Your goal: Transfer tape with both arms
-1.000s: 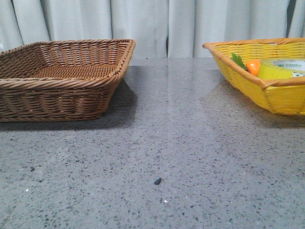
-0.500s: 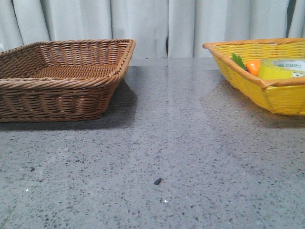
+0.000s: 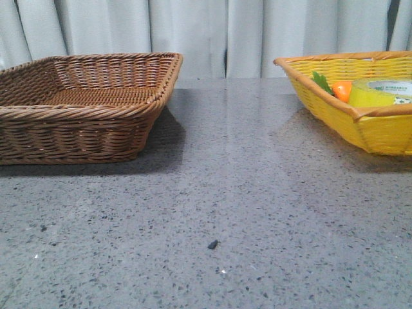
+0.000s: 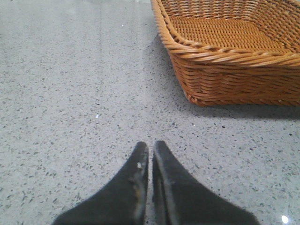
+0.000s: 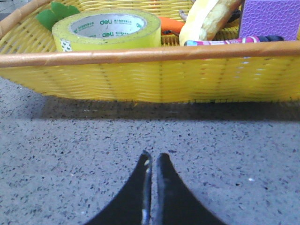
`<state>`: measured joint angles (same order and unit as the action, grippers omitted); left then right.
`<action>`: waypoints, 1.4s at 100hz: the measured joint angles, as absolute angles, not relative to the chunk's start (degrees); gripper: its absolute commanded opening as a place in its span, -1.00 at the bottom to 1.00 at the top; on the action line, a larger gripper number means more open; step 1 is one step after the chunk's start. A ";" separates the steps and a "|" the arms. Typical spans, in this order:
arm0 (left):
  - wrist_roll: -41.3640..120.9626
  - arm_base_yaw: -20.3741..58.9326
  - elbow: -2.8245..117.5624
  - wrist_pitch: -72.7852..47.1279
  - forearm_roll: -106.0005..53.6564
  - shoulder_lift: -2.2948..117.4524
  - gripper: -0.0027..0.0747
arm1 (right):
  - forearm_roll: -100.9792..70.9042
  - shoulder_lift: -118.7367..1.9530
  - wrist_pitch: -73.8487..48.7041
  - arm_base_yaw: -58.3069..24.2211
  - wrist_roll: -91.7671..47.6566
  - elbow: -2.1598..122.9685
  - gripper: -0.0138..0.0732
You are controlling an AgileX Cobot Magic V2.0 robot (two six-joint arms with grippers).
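The tape [image 5: 107,29], a wide yellow roll with a white "deli" core, lies flat in the yellow basket [image 5: 150,75]; in the front view it [image 3: 380,93] shows at the far right behind the basket rim. My right gripper [image 5: 153,156] is shut and empty, low over the grey table, short of the basket's near wall. My left gripper [image 4: 149,144] is shut and empty over the table, beside the brown wicker basket [image 4: 225,70]. Neither arm shows in the front view.
An orange carrot [image 3: 342,90] with green leaves [image 3: 321,82] lies next to the tape. The yellow basket also holds a purple block [image 5: 272,18], a yellow object [image 5: 206,18] and a pink pen [image 5: 234,41]. The brown basket [image 3: 84,109] stands at left. A small dark speck [image 3: 212,244] lies on the table.
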<state>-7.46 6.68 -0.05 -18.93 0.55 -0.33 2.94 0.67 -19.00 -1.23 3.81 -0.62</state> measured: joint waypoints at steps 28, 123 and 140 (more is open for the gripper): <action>-7.46 6.68 -0.05 -17.56 0.64 -0.33 -0.99 | 2.94 0.67 -19.00 -1.23 3.81 -0.62 -0.85; -7.46 6.68 -0.05 -16.38 0.43 -0.33 -0.99 | 2.94 0.67 -19.00 -1.23 3.81 -0.62 -0.85; -7.46 6.68 -0.05 -16.38 0.43 -0.33 -0.99 | 2.94 0.67 -19.00 -1.23 3.81 -0.62 -0.85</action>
<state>-7.46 6.68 -0.05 -16.38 0.43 -0.33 2.94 0.67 -19.00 -1.23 3.81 -0.62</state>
